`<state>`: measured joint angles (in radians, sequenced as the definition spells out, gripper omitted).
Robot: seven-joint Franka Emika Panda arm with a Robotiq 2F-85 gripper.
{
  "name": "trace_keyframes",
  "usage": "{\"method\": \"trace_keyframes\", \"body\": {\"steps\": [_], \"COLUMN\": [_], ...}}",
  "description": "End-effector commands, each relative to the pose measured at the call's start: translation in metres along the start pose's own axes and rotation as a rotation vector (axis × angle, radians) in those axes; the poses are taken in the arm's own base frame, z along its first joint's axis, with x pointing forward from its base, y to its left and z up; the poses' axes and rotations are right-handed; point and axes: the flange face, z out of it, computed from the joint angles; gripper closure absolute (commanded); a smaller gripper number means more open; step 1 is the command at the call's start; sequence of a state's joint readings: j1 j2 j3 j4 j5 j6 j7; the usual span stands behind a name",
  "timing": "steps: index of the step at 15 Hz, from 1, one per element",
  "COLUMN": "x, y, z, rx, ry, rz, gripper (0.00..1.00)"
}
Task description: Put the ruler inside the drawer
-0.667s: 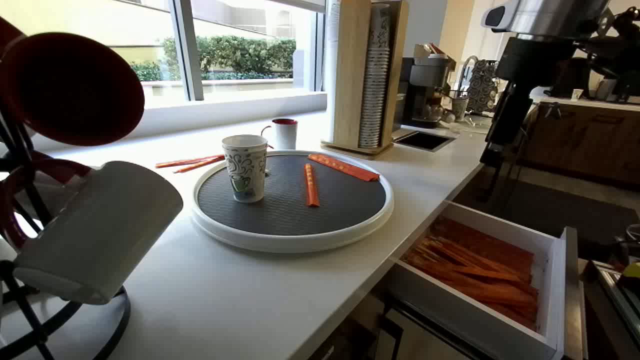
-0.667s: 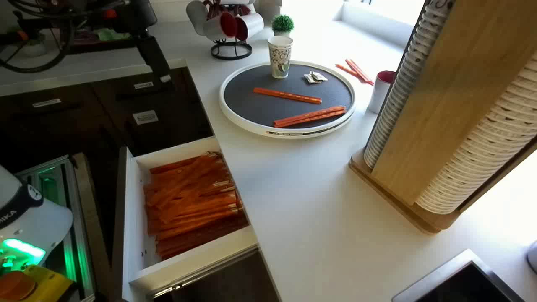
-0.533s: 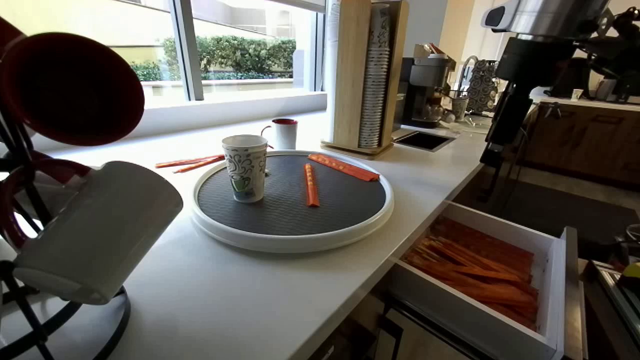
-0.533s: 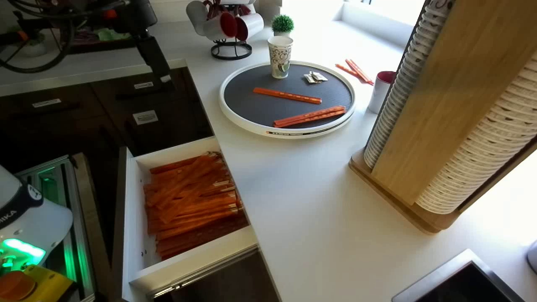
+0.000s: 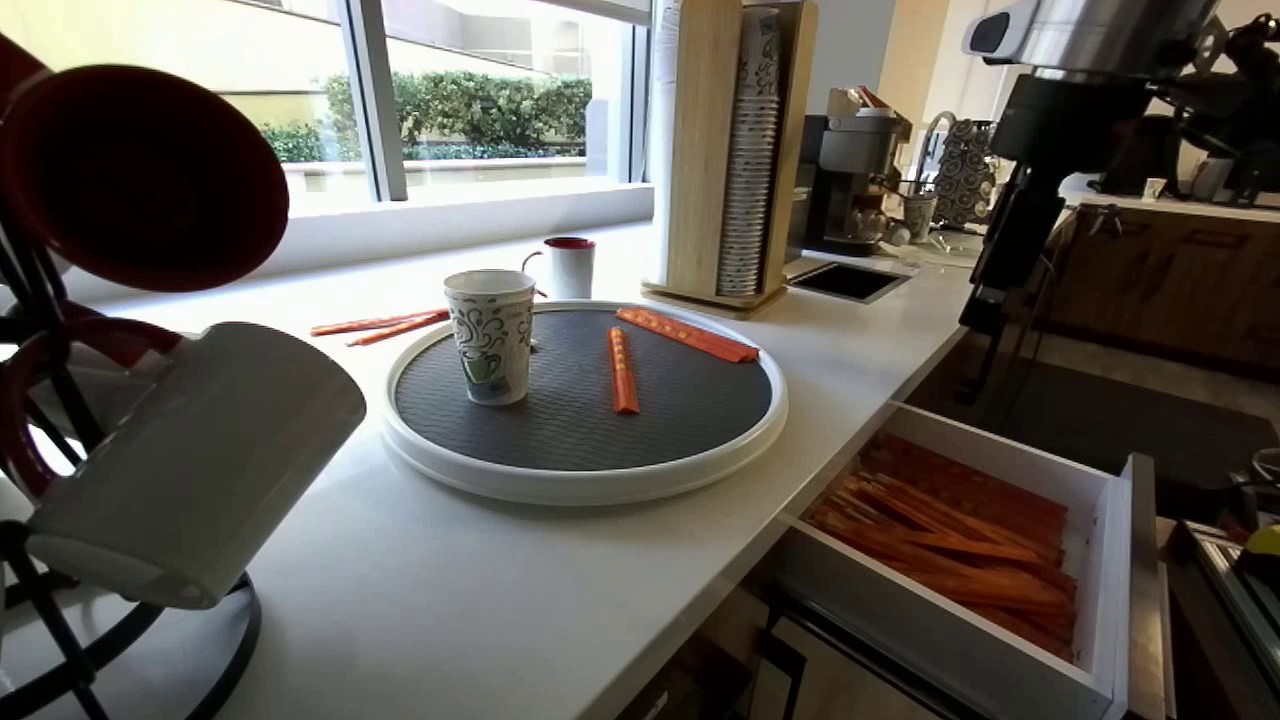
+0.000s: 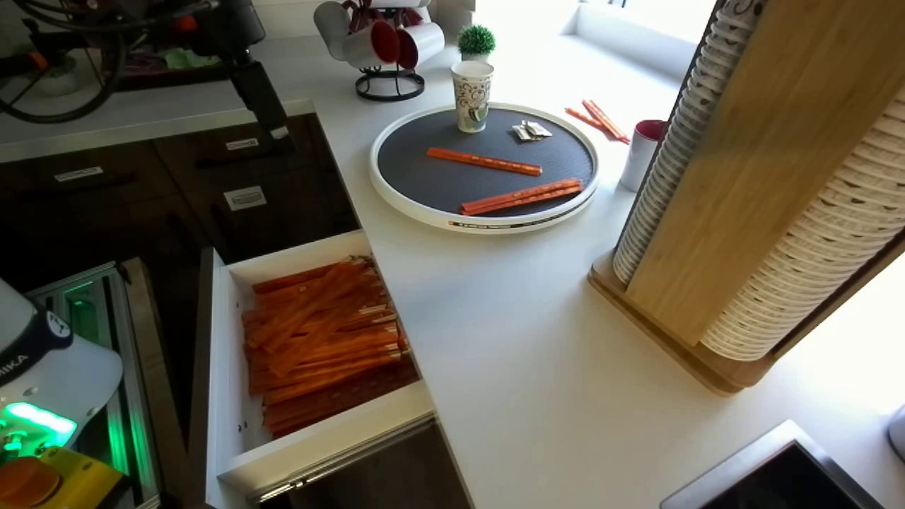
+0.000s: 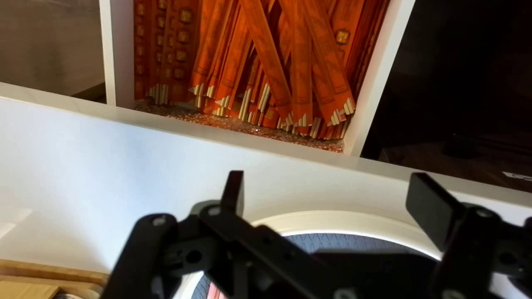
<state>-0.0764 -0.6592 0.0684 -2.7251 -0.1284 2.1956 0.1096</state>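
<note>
Wrist view: tool (image 7: 326,189) unladen, grasp yet to be made

Nothing is gripped: the tool is seen spread wide, with only the bench (image 7: 166,166) and part of the round tray (image 7: 332,221) showing between its sides. In both exterior views it is held high near the bench's front edge, well apart from the tray. Below that edge the drawer (image 6: 228,382) is pulled out, with many sleeved chopsticks (image 7: 301,74) heaped inside.

The ruler (image 6: 484,162) is taken to be the lone orange strip on the tray, itself likely sleeved chopsticks, laid between the paper cup (image 6: 471,97) and a pair of like strips (image 6: 523,194). So alike are these strips that the choice cannot be made certain.

The approach is judged to be the step in hand, with grasp and transfer left to be done. For the next move, the tool should be carried inward from the front edge, over the tray, aligned so that the strip is straddled across its narrow width, and lowered almost to the tray before being closed. Since the strip lies flat, little height is offered for a pinch; the paper cup should be avoided.
</note>
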Motion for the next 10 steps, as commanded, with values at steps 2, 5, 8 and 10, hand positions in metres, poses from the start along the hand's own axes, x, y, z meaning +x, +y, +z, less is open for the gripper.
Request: {"method": "trace_keyframes", "body": {"steps": [2,5,8,10], "x": [0.031,0.062,0.097,0.120], "y": [0.022,0.050,0.081,0.095], "z": [-0.002,-0.009,-0.007,-0.001], "rx": [0.047,0.105,0.127,0.144], "ry": [0.038,0.096,0.117,0.123], "rz": [0.012,0.018,0.049,0.061], "gripper": [0.00,0.00,0.00,0.00]}}
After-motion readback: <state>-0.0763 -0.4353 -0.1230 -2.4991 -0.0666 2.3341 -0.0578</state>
